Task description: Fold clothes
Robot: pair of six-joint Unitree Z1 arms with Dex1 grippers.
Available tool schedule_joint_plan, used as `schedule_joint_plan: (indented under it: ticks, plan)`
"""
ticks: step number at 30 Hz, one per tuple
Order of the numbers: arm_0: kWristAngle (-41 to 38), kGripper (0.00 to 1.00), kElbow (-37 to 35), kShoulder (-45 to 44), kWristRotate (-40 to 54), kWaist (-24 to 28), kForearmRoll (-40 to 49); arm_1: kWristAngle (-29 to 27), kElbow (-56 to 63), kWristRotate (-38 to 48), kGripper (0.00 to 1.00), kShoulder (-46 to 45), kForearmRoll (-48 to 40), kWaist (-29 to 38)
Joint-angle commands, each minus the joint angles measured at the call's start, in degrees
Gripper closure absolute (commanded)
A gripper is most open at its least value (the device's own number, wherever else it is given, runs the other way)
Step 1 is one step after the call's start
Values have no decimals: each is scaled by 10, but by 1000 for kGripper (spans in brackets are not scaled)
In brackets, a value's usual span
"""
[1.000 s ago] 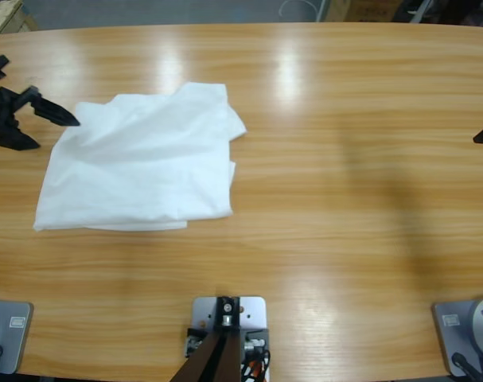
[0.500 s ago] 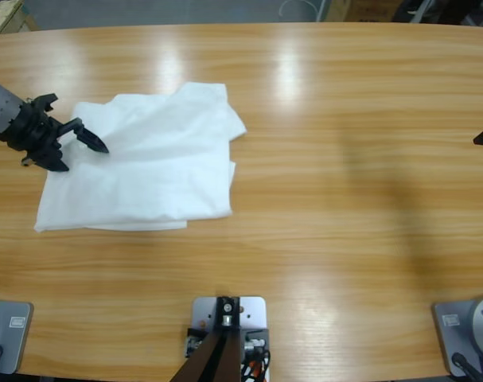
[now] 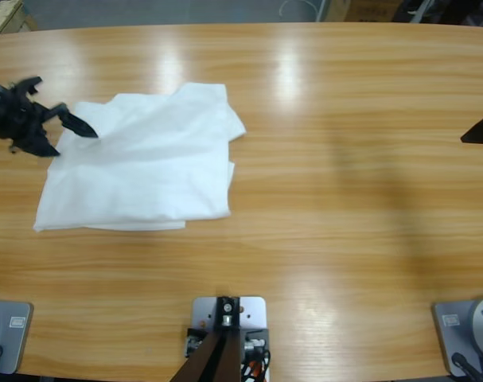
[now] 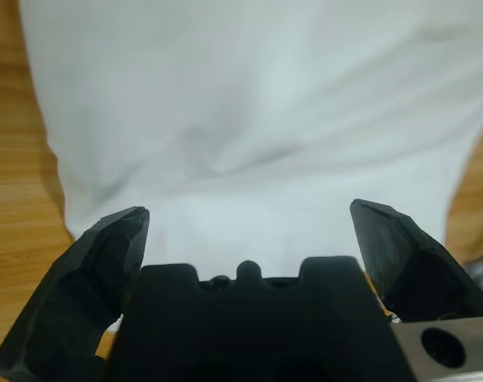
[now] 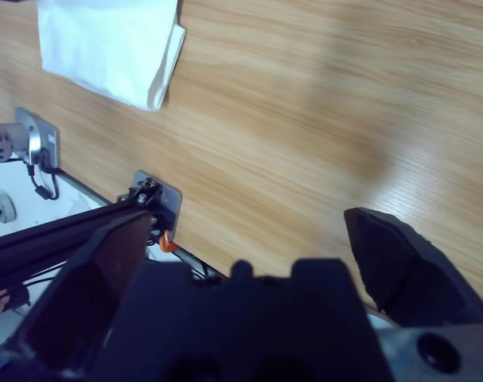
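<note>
Clothes here amount to one white T-shirt (image 3: pixel 142 163), lying loosely folded into a rough rectangle on the left half of the wooden tabletop (image 3: pixel 344 183), with a bunched corner poking out at its upper right and a second layer of fabric peeking from under its lower edge. Its surface carries soft creases.

Two arms are in play. The left tool (image 3: pixel 56 129) comes in from the left edge of the high view, its two black jaws spread wide, one tip over the shirt's upper left corner and the other just off the fabric above bare wood. In the left wrist view the shirt fills nearly everything between those parted jaws, nothing pinched.

The right tool (image 3: pixel 481 129) shows only as a dark tip at the far right edge, well apart from the shirt. Its wrist view looks along two spread jaws at bare tabletop, with the shirt small in the upper left corner.
</note>
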Motion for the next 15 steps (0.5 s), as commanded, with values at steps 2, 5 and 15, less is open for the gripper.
schedule_joint_plan:
  ticks: [2, 5, 15]
  plan:
    - [-101, 9, 47, -45, 25, 120, -6, 8, 24, 13, 13, -32, -3, 10]
    - [-162, 9, 74, -25, 33, 171, -25, 8, 35, 18, 13, -56, 1, 10]
    - [-178, 18, 117, 34, 19, 184, -85, 8, 33, 22, 13, -79, 21, 12]
